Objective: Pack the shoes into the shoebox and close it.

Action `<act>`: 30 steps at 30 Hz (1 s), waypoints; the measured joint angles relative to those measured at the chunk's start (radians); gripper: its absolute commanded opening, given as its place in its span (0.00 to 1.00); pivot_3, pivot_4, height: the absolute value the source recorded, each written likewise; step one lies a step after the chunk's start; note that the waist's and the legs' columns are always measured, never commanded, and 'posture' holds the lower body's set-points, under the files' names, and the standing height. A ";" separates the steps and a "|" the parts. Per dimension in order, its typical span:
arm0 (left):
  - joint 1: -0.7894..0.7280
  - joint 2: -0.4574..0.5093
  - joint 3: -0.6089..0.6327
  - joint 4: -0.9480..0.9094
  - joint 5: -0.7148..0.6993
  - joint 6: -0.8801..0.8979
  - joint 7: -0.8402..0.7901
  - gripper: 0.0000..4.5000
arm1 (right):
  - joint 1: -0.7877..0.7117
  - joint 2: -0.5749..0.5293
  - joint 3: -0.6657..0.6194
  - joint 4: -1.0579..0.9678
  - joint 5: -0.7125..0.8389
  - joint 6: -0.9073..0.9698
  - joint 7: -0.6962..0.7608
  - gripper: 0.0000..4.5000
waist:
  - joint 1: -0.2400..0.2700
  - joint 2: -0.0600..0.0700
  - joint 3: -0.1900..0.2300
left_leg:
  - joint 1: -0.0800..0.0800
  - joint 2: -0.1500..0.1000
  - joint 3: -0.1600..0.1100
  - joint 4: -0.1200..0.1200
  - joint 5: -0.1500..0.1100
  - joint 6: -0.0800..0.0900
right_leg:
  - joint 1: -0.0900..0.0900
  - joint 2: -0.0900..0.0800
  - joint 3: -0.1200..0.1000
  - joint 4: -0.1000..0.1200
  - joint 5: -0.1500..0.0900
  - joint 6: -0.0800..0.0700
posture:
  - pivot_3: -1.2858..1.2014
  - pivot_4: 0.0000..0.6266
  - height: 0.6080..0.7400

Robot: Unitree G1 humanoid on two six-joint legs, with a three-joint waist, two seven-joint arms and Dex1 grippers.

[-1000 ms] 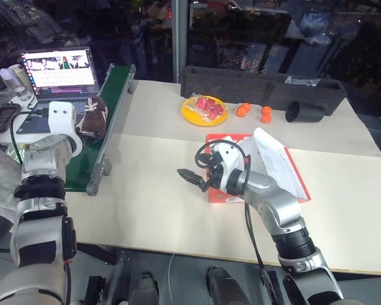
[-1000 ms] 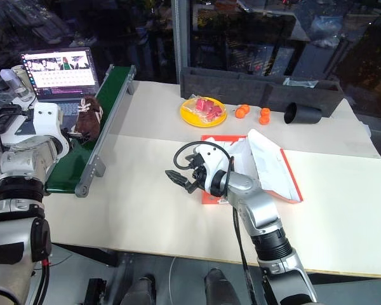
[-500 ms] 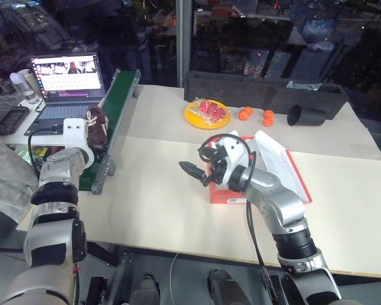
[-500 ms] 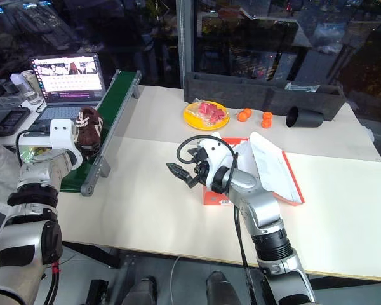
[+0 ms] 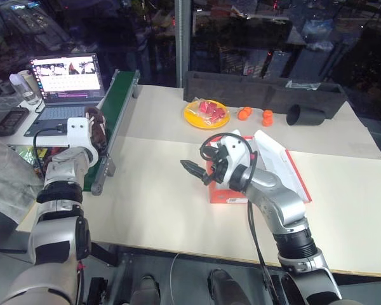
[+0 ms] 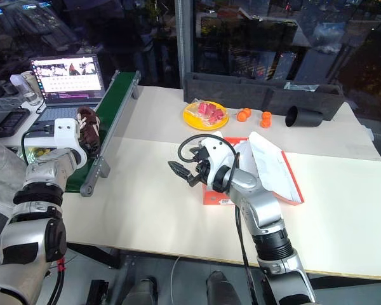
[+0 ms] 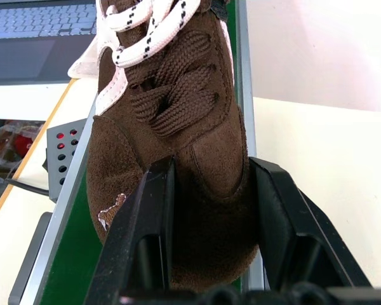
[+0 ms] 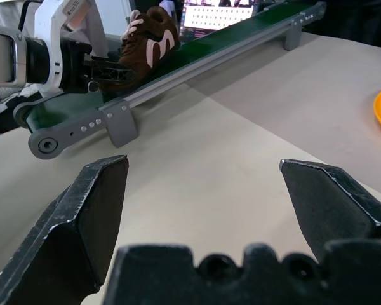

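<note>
Nearest, the right gripper hangs over the beige tabletop, fingers spread wide and empty, just left of the open orange-red shoebox. Left of the shoebox, on the green conveyor, the left gripper has its fingers clamped on a brown suede shoe. Beyond the shoebox sits a yellow plate.

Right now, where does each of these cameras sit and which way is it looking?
Left eye and right eye views: on the head, looking forward and down over both arms at the table, open shoebox, conveyor and laptop.
Left wrist view: on the left wrist, looking along its fingers, which close on the brown shoe's toe.
Right wrist view: on the right wrist, past its spread fingers, toward the conveyor.
Shared: the right wrist view also shows the left gripper at that shoe.
</note>
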 measured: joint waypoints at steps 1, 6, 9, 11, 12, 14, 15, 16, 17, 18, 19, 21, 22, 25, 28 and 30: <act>0.000 0.000 0.000 0.000 0.000 -0.001 -0.001 0.29 | 0.000 0.000 -0.002 0.000 0.000 0.000 -0.002 1.00 | 0.000 0.000 0.000 | 0.000 0.000 0.000 0.000 0.000 0.000 | 0.000 0.000 0.000 0.000 0.000 0.000 | 0.52 0.24 1.00; 0.000 0.000 0.003 -0.001 0.000 -0.014 -0.001 0.11 | 0.001 0.000 -0.006 -0.002 0.000 0.000 -0.006 1.00 | 0.001 0.000 0.000 | 0.000 0.000 0.000 0.000 0.000 0.000 | 0.000 0.000 0.000 0.000 0.000 0.000 | 0.52 0.24 1.00; 0.000 0.000 0.004 -0.001 0.000 -0.014 -0.002 0.03 | 0.001 0.000 -0.006 -0.007 0.000 0.001 -0.007 1.00 | 0.001 0.000 0.000 | -0.001 0.000 0.000 0.000 0.000 0.000 | 0.000 0.000 0.000 0.000 0.000 0.000 | 0.52 0.24 1.00; 0.000 0.000 0.003 -0.002 0.000 -0.013 -0.001 0.00 | 0.001 0.000 -0.006 -0.007 0.000 0.001 -0.008 1.00 | 0.002 0.000 0.000 | -0.001 0.000 0.000 0.000 0.000 0.000 | -0.001 0.000 0.000 0.000 0.000 0.000 | 0.52 0.24 1.00; 0.000 0.000 0.003 -0.003 0.000 -0.013 0.000 0.00 | 0.001 0.000 -0.006 -0.007 0.000 0.001 -0.008 1.00 | 0.002 0.000 0.000 | -0.001 0.000 0.000 0.000 0.000 0.000 | -0.001 0.000 0.000 0.000 0.000 0.000 | 0.52 0.24 1.00; 0.000 -0.006 0.019 -0.006 -0.005 -0.022 0.008 0.00 | 0.001 0.000 -0.007 -0.007 0.000 0.001 -0.009 1.00 | 0.002 0.000 0.000 | -0.001 0.000 0.000 0.000 0.000 0.000 | -0.001 0.000 0.000 -0.001 0.000 0.000 | 0.52 0.24 1.00; 0.002 -0.011 0.030 -0.007 -0.015 -0.029 0.015 0.00 | 0.001 0.000 -0.007 -0.007 0.000 0.001 -0.009 1.00 | 0.003 0.000 0.000 | -0.001 0.000 0.000 0.000 0.000 0.000 | -0.001 0.000 0.000 -0.001 0.000 0.000 | 0.52 0.24 1.00; 0.005 -0.019 0.046 -0.007 -0.027 -0.044 0.021 0.00 | 0.001 0.000 -0.009 -0.007 0.000 0.001 -0.010 1.00 | 0.004 -0.001 0.000 | -0.002 0.000 0.000 0.000 0.000 0.000 | -0.002 0.000 0.000 -0.001 0.000 0.000 | 0.52 0.24 1.00; 0.009 -0.027 0.059 -0.007 -0.037 -0.062 0.029 0.00 | 0.001 0.000 -0.011 -0.007 0.000 0.002 -0.011 1.00 | 0.005 -0.001 0.001 | -0.003 0.000 0.000 0.000 0.000 0.000 | -0.002 0.000 0.000 -0.001 0.000 0.000 | 0.52 0.24 1.00; 0.011 -0.036 0.074 -0.007 -0.041 -0.084 0.036 0.00 | 0.001 0.000 -0.014 -0.007 0.001 0.002 -0.012 1.00 | 0.007 -0.002 0.001 | -0.003 0.000 0.000 0.000 0.000 0.000 | -0.003 0.000 0.000 -0.001 0.000 0.000 | 0.52 0.24 1.00; 0.011 -0.040 0.081 -0.008 -0.047 -0.099 0.041 0.00 | 0.001 0.000 -0.015 -0.007 0.001 0.002 -0.013 1.00 | 0.009 -0.003 0.002 | -0.004 0.000 0.000 -0.001 0.000 0.000 | -0.003 0.000 0.000 -0.002 0.000 0.000 | 0.52 0.24 1.00; 0.011 -0.054 0.104 -0.011 -0.069 -0.148 0.052 0.00 | 0.001 0.000 -0.018 -0.007 0.001 0.003 -0.015 1.00 | 0.011 -0.005 0.003 | -0.008 0.000 0.000 -0.001 0.000 0.000 | -0.006 0.000 0.000 -0.004 0.002 0.004 | 0.52 0.24 1.00; 0.011 -0.064 0.116 -0.017 -0.078 -0.172 0.056 0.00 | 0.001 0.000 -0.018 -0.007 0.001 0.003 -0.015 1.00 | 0.013 -0.006 0.003 | -0.010 0.000 0.000 -0.001 0.000 0.000 | -0.007 0.000 0.000 -0.005 0.003 0.006 | 0.52 0.24 1.00; 0.010 -0.087 0.149 -0.059 -0.117 -0.240 0.057 0.00 | 0.001 0.001 -0.019 -0.007 0.001 0.004 -0.016 1.00 | 0.017 -0.006 0.004 | -0.019 0.000 0.000 -0.002 0.000 0.000 | -0.015 0.000 0.000 -0.005 0.004 0.007 | 0.52 0.24 1.00; 0.010 -0.116 0.189 -0.136 -0.175 -0.298 0.052 0.00 | 0.001 0.001 -0.023 -0.007 0.001 0.005 -0.018 1.00 | 0.018 -0.006 0.004 | -0.022 0.000 0.000 -0.004 0.000 0.000 | -0.018 0.000 -0.001 -0.004 0.003 0.005 | 0.52 0.24 1.00; 0.010 -0.119 0.191 -0.178 -0.197 -0.303 0.043 0.00 | 0.001 0.003 -0.026 -0.007 0.001 0.005 -0.021 1.00 | 0.018 -0.006 0.004 | -0.022 0.000 0.000 -0.005 0.000 0.000 | -0.018 0.000 -0.001 -0.004 0.003 0.005 | 0.52 0.24 1.00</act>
